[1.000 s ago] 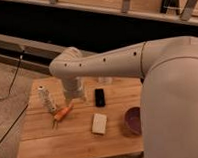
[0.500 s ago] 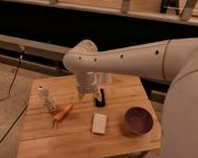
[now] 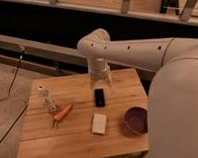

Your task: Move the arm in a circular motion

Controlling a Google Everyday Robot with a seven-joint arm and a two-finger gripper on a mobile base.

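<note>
Cream-white, the arm reaches from the right over the wooden tabletop. Its gripper hangs near the far edge, above a black object; the jaws are part open. How much of the circle is done isn't evident. Likely open room lies left, above the low carrot.

A light wooden slatted desk carries five things. Near its left edge stands a small white plastic bottle, with an orange carrot just beside it. A flat black rectangular block lies mid-desk, just below the gripper. A pale cream rectangular sponge lies nearer the front edge, and a round purple bowl sits by the right edge.
</note>
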